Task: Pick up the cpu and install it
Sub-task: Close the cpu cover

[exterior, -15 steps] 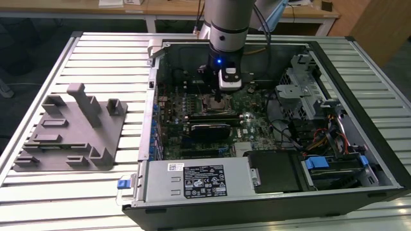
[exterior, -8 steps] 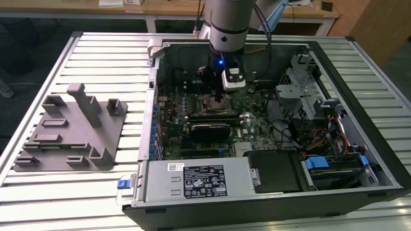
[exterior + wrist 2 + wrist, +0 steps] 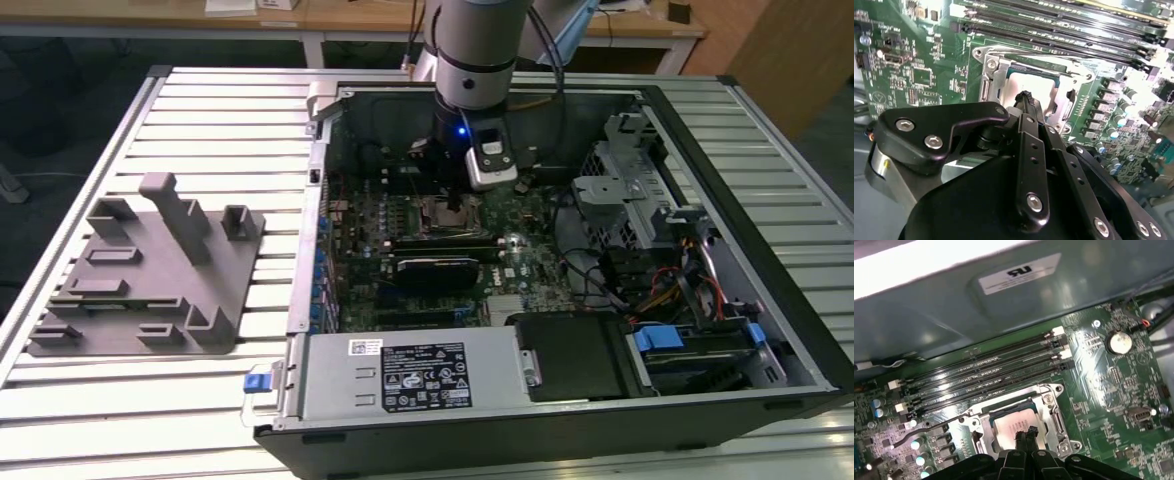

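The cpu (image 3: 1010, 423) lies flat inside the metal socket frame (image 3: 1054, 410) on the green motherboard, its silvery top showing in both wrist views (image 3: 1021, 86). My gripper (image 3: 1026, 432) hangs just above the cpu's middle, its two thin black fingers pressed together with nothing between them (image 3: 1027, 98). I cannot tell whether the tips touch the chip. In the exterior view the arm stands over the socket (image 3: 447, 215) inside the open computer case (image 3: 747, 330).
Rows of memory slots (image 3: 984, 375) run beside the socket. The case wall (image 3: 1004, 305) rises close behind them. A grey plastic holder block (image 3: 147, 270) sits on the slatted table at the exterior view's left. Drive bays and cables (image 3: 667, 280) crowd the right.
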